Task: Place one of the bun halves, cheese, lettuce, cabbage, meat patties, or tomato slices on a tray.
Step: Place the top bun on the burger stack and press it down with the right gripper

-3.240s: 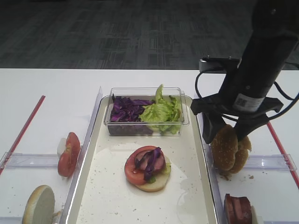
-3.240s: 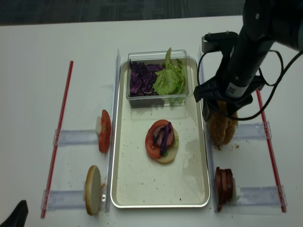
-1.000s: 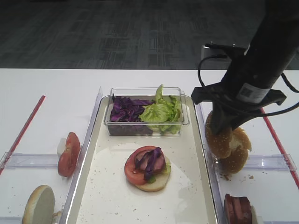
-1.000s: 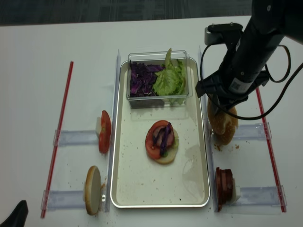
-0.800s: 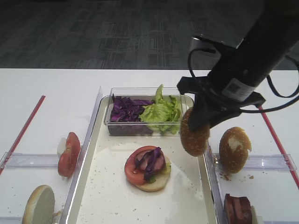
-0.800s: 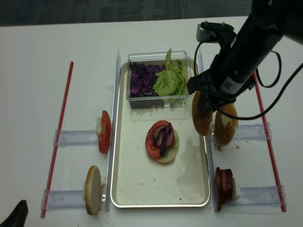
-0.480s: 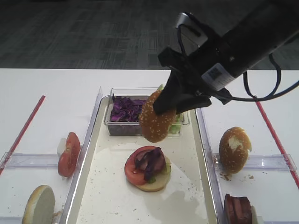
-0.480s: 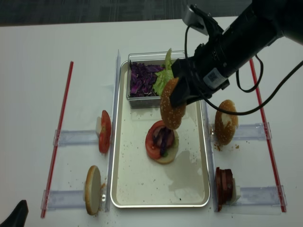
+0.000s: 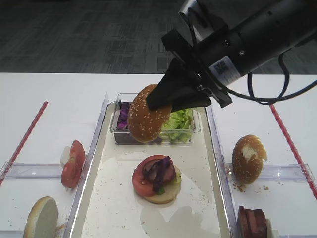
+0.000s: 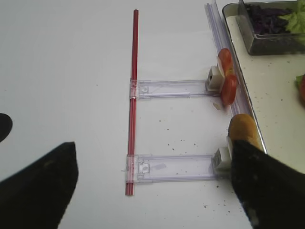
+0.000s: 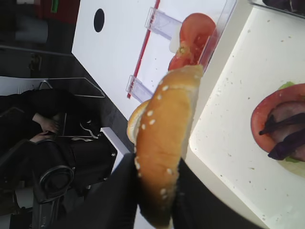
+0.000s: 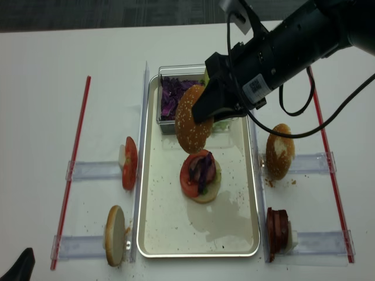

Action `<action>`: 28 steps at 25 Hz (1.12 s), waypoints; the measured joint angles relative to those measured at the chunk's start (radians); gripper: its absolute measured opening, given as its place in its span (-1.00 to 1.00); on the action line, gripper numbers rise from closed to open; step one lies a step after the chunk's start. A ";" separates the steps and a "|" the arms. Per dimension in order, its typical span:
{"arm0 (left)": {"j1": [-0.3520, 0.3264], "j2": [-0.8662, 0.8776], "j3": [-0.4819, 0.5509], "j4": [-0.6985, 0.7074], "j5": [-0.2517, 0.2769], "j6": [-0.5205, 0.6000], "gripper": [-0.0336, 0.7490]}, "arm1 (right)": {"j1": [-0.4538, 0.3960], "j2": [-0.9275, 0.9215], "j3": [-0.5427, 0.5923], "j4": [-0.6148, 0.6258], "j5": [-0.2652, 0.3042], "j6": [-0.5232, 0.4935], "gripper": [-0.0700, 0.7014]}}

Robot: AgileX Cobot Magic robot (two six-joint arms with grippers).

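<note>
One sesame bun top (image 9: 145, 119) sits pinched in your right hand (image 9: 157, 101), edge-on and clear of everything, above the far half of the tray (image 9: 94, 163). Below it: stacked tomato slice (image 9: 143, 181) with cabbage (image 9: 161, 171) shreds on a pale bun base. Tub (image 9: 190, 130) of lettuce (image 9: 176, 121) just behind. Left hand (image 10: 147, 191) (dark fingers at the wrist view's lower corners) stands wide, holding nothing.
</note>
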 joint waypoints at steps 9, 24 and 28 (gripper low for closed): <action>0.000 0.000 0.000 0.000 0.000 0.000 0.61 | 0.002 0.013 0.000 0.009 0.006 -0.004 -0.29; 0.000 0.000 0.000 0.000 0.000 0.000 0.61 | 0.007 0.191 0.000 0.010 0.001 -0.019 -0.29; 0.000 0.000 0.000 0.000 0.000 0.000 0.61 | 0.007 0.229 0.000 -0.004 -0.002 -0.019 -0.29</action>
